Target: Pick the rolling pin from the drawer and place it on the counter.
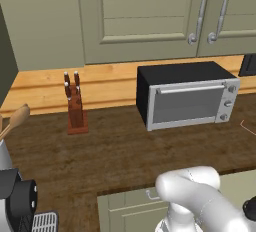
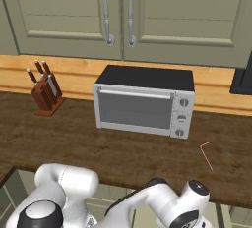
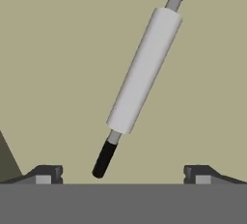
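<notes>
STEP: approach for pickup | TOOL: gripper (image 3: 123,175) spread wide, holding nothing, fingertips at lower frame corners to straddle the target | TARGET: rolling pin (image 3: 144,71) lying diagonally on drawer (image 3: 58,73) floor, frame centre to upper right | DESTINATION: counter (image 1: 125,151) awaiting placement.

text: none readable | labels: none | numbers: none

black-topped silver toaster oven (image 2: 142,105) stands before the orange-tan wooden back ledge (image 2: 74,77). left of the oven: wooden knife block with brown-handled knives (image 2: 45,90). above the oven: grey-green cupboard doors with long silver handles (image 2: 118,13). far left: tan wooden spoon (image 1: 15,120).
</notes>
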Controlling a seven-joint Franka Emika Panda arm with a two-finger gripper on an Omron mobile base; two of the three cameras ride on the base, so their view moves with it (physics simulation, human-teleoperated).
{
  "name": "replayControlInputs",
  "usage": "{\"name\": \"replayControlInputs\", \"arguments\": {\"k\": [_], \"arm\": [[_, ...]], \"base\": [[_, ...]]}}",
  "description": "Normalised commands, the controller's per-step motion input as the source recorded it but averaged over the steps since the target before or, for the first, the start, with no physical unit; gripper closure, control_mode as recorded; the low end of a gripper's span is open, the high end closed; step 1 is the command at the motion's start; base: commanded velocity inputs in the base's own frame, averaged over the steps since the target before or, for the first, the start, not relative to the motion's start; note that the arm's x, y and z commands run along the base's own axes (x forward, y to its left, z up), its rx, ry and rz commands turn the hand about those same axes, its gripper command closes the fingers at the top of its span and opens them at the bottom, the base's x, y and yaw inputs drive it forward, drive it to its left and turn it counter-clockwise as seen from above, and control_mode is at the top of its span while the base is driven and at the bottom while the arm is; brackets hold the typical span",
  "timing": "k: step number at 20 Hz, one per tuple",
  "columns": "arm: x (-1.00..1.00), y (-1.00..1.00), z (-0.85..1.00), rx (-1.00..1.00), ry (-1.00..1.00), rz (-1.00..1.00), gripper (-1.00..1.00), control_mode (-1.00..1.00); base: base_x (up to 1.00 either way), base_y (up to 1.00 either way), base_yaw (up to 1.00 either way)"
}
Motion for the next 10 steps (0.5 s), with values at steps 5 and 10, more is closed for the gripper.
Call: {"name": "replayControlInputs", "arguments": {"k": [5,10], "arm": [[0.25,0.04,-0.32,-0.02,-0.01,0.00,-1.00,-1.00],[0.01,0.00,-0.22,0.00,0.00,0.00,-1.00,-1.00]], "base": [[0.00,0.00,0.00],[0.00,0.00,0.00]]}}
